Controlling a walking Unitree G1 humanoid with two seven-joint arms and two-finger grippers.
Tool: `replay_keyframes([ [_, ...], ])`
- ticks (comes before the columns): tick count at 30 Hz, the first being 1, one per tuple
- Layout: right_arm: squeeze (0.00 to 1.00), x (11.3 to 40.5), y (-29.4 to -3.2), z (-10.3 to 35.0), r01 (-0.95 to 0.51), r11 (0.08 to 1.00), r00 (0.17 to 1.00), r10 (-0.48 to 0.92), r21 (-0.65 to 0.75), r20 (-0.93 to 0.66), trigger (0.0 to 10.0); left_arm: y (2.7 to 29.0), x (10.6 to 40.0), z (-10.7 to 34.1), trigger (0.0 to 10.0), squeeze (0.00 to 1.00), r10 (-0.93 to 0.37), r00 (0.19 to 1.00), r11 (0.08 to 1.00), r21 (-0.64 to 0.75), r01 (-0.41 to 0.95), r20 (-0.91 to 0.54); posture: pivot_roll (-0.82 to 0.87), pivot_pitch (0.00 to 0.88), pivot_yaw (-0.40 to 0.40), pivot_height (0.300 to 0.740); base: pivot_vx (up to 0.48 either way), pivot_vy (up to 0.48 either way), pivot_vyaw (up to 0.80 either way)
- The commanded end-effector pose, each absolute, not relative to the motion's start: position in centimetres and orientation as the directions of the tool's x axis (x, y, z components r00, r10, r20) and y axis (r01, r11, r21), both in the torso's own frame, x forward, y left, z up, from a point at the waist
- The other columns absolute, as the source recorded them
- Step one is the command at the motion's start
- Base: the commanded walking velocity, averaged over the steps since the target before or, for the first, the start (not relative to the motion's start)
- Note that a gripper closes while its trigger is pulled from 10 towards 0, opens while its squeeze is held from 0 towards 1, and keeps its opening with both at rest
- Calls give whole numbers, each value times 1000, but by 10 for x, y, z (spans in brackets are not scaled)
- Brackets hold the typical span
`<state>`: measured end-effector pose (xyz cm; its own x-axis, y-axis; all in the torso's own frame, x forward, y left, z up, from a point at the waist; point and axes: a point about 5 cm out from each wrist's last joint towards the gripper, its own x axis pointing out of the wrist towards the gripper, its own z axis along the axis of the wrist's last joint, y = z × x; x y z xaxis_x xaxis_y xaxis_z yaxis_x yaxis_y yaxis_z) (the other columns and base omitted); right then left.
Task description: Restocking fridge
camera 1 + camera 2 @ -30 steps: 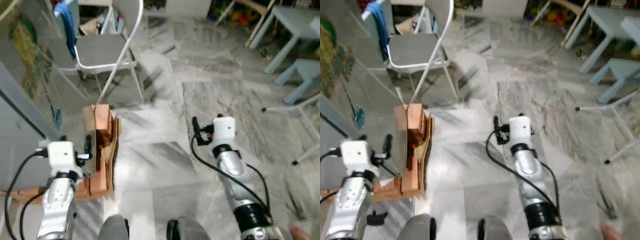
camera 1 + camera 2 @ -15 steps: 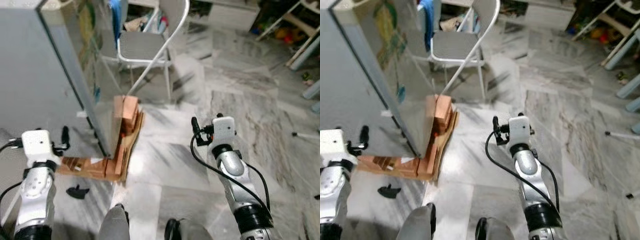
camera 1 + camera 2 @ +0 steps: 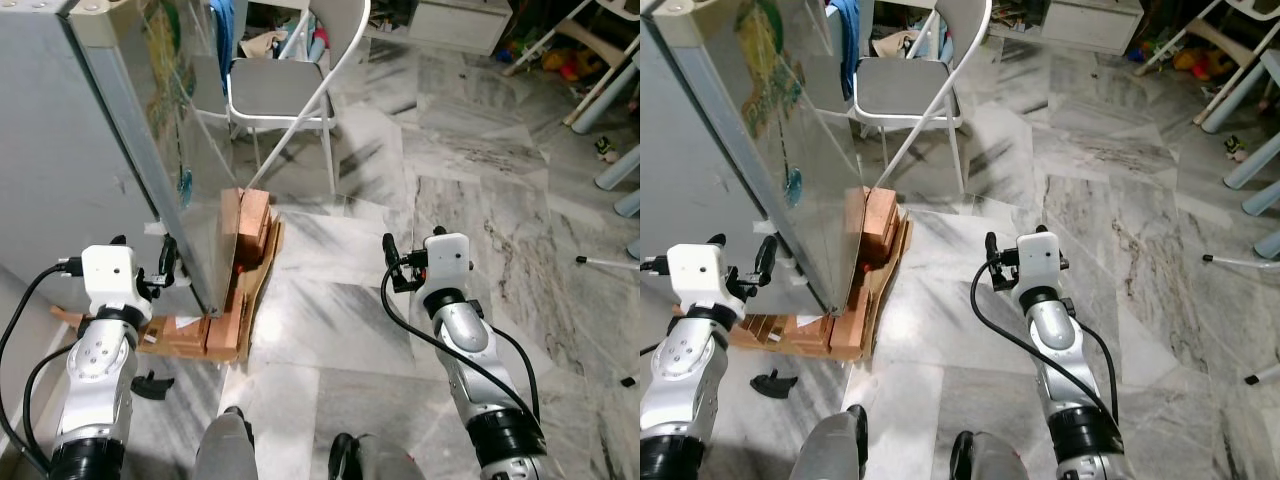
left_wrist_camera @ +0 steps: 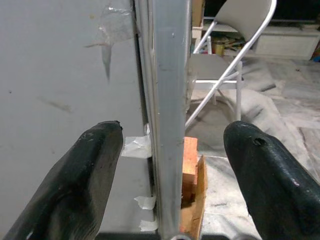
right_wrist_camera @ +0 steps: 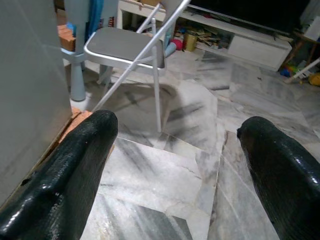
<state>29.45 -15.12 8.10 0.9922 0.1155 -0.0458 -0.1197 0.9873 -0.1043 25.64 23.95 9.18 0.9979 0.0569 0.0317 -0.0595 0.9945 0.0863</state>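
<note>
Left eye view: the fridge (image 3: pixel 90 150) stands at the robot's left, tall grey box w/ a shiny metal side carrying a green-yellow sticker and a small blue one. Its base sits on a wooden pallet (image 3: pixel 215 330) w/ blocks stacked at the corner. Left gripper (image 3: pixel 165 275) is held up just beside the fridge's front corner edge, near the bottom. Right gripper (image 3: pixel 392 262) hangs over bare marble floor (image 3: pixel 330 310), well apart from the fridge. A white folding chair (image 3: pixel 285 85) stands behind the fridge, blue cloth (image 3: pixel 222 25) beside it. Small black object (image 3: pixel 150 385) lies on the floor by the pallet.

Right eye view: same scene; more of the floor's right side shows, incl. pale blue furniture legs (image 3: pixel 1250 130).

Left wrist view: left gripper's fingers (image 4: pixel 87 180) are spread wide, one each side of the fridge's vertical metal edge, not touching it. Tape scraps (image 4: pixel 135 147) stick to the grey face, a detail that can be made out from the head views too. Pallet wood shows below.

Right wrist view: right gripper's fingers (image 5: pixel 70 175) also spread wide, nothing between them; fridge's grey wall at one side, chair ahead, plus a low white cabinet (image 5: pixel 250 42) behind it.
</note>
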Motion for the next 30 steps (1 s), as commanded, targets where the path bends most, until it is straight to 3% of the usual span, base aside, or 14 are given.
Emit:
replay_keyframes([
  [1, 0, 292, -162, 85, -87, 992, 996, 84, -94, -39, 10000, 241, 248, 95, 10000, 0, 65, 997, 995, 68, -67, 35, 128, 126, -98, 740, 0, 0, 0],
  [8, 0, 279, -163, 79, -106, 990, 993, 100, -95, -66, 10000, 228, 229, 96, 10000, 0, 61, 998, 998, 17, -61, 32, 138, 134, -107, 740, 71, 0, 0],
  [30, 0, 281, -161, 84, -107, 990, 992, 102, -87, -69, 10000, 218, 241, 103, 10000, 0, 44, 998, 999, -12, -44, 42, 125, 131, -110, 740, 362, 0, -36],
])
